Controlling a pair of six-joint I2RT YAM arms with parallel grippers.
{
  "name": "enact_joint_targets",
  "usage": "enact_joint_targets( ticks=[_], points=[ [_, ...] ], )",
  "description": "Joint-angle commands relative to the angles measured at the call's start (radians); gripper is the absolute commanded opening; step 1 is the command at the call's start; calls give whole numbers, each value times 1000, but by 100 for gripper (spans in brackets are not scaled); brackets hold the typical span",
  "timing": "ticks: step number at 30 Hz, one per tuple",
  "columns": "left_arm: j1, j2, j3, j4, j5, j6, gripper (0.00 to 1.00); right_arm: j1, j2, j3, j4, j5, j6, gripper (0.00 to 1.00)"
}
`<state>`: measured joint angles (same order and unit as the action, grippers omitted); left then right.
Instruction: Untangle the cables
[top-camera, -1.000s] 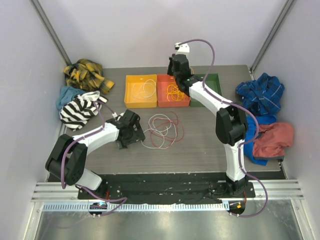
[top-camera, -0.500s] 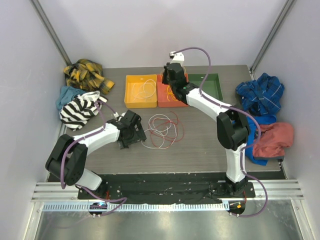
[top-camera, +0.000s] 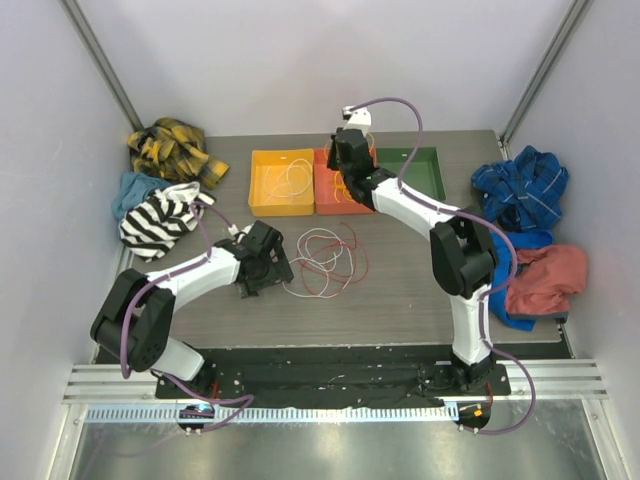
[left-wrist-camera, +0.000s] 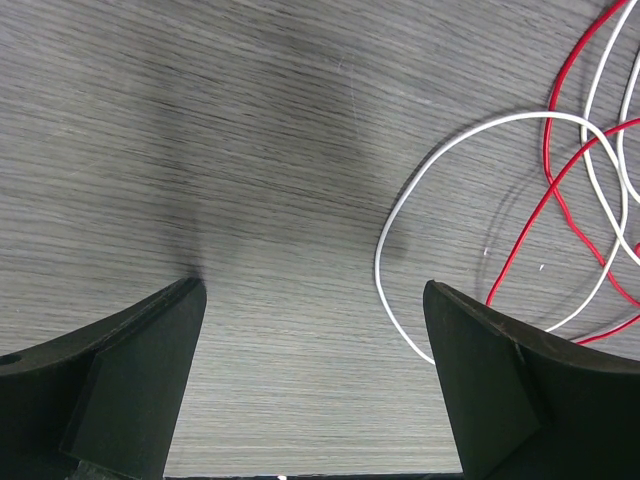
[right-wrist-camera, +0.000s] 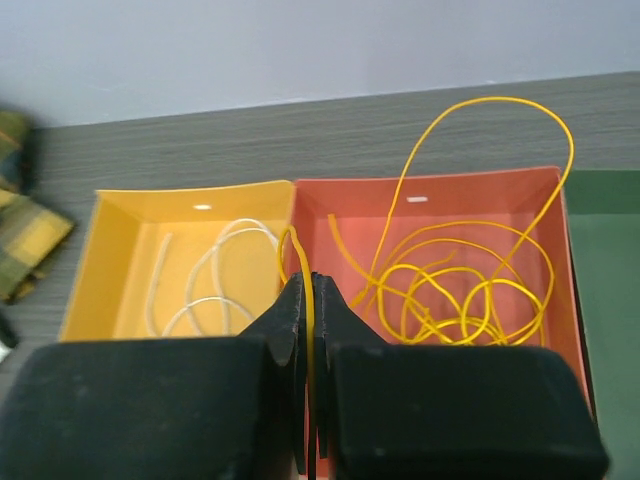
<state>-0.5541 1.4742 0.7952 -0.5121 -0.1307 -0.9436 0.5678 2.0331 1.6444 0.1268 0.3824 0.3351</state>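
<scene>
Right gripper (top-camera: 345, 172) hangs, in the top view, above the red tray (top-camera: 328, 203), and from this view I cannot tell if it is closed. Left gripper (top-camera: 275, 265) is low over the table (top-camera: 420, 270), in front of the red tray and to its left. The white and red cables (top-camera: 325, 258) lie in loose loops just beside it, also in front of that tray. A yellow tray (top-camera: 258, 190) touches the red tray on its left side and holds a white cable (top-camera: 293, 180). In the left wrist view the two fingers (left-wrist-camera: 140, 360) stand wide apart with nothing between them, and one white loop comes near the right finger. In the right wrist view the fingers (right-wrist-camera: 290, 320) are pressed together on a strand of the yellow cable (right-wrist-camera: 432, 312), whose coils lie inside the red tray, with one tall loop rising over its far wall.
</scene>
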Motion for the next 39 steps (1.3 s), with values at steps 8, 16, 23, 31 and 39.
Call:
enact_joint_targets(
  ticks=[8, 16, 23, 31, 39],
  points=[
    [-7, 3, -27, 32, 26, -26, 97, -28, 118, 132, -41, 65, -19, 66],
    [-18, -115, -25, -8, -49, -34, 99, -20, -72, 69, 2, 139, -25, 100],
    [-20, -216, 33, -36, -136, 9, 100, 18, -449, -216, -14, 162, 66, 99],
    [-18, -56, 163, 124, -127, 136, 98, 86, -850, -702, -53, 56, 179, 93],
    [-17, 244, 432, 135, -201, 244, 90, 130, -1074, -870, -153, 29, 190, 90]
  ],
)
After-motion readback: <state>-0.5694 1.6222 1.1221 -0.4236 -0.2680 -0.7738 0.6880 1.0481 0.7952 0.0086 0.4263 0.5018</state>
